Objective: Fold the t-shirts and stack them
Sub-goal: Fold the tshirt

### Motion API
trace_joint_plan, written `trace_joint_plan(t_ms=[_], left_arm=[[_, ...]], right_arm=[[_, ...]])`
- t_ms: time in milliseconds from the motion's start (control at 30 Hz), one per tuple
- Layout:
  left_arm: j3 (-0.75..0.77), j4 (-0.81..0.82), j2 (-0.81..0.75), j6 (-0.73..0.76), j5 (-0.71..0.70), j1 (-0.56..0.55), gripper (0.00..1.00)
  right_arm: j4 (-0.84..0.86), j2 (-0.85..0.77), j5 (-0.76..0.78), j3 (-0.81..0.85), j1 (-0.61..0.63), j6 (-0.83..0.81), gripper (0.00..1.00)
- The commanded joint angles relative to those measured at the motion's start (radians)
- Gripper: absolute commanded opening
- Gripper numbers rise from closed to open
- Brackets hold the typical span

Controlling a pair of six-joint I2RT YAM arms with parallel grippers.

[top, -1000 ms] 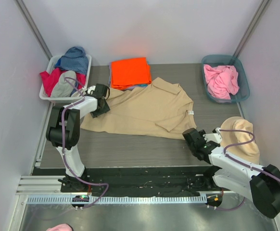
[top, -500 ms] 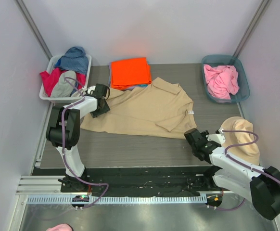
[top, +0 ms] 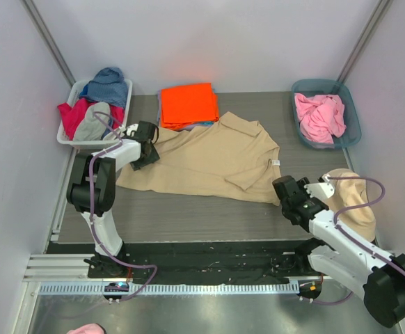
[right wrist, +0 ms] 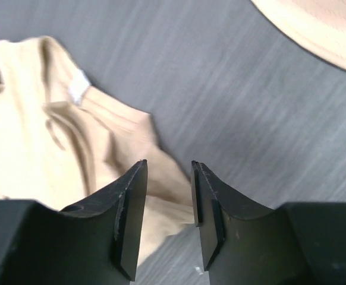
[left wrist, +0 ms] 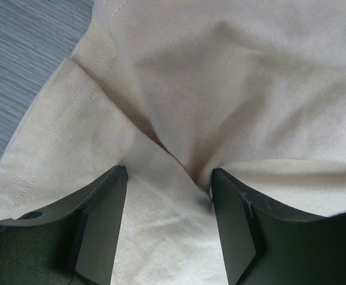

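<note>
The tan collared t-shirt (top: 209, 160) lies spread out in the middle of the table. My left gripper (top: 144, 152) rests on its left edge. In the left wrist view (left wrist: 168, 178) its jaws stand apart, with a raised fold of tan cloth (left wrist: 232, 77) between them. My right gripper (top: 283, 186) is at the shirt's near right corner. In the right wrist view (right wrist: 169, 163) its jaws stand a little apart and empty above that corner (right wrist: 42, 136). A folded orange t-shirt (top: 187, 104) tops a stack at the back. A pink t-shirt (top: 319, 117) lies crumpled in a bin.
A teal bin (top: 352, 104) at the back right holds the pink shirt. A white bin (top: 67, 139) at the back left holds red, blue and grey clothes. A rounded beige cloth object (top: 352, 202) lies by the right arm and also shows in the right wrist view (right wrist: 321, 24).
My right gripper has moved a little up and to the right, to the shirt's near right corner. The left gripper and the shirt have not moved.
</note>
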Motion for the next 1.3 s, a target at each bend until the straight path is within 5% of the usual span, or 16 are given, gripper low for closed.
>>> trace_joint_plan(t_ms=[0, 533, 867, 1267], left_arm=[[-0.031, -0.024, 0.024, -0.001, 0.027, 0.014, 0.65], [-0.023, -0.052, -0.224, 0.007, 0.050, 0.006, 0.94], [-0.175, 0.009, -0.272, -0.010, 0.045, -0.046, 0.94], [-0.204, 0.022, -0.246, -0.021, 0.045, -0.052, 0.93]], right_arm=[[-0.011, -0.015, 0.077, 0.110, -0.003, -0.138, 0.45], [0.085, 0.133, -0.371, 0.304, -0.002, -0.546, 0.52], [0.063, 0.477, -0.557, 0.430, -0.003, -0.718, 0.53], [0.137, 0.474, -0.600, 0.378, -0.003, -0.693, 0.52]])
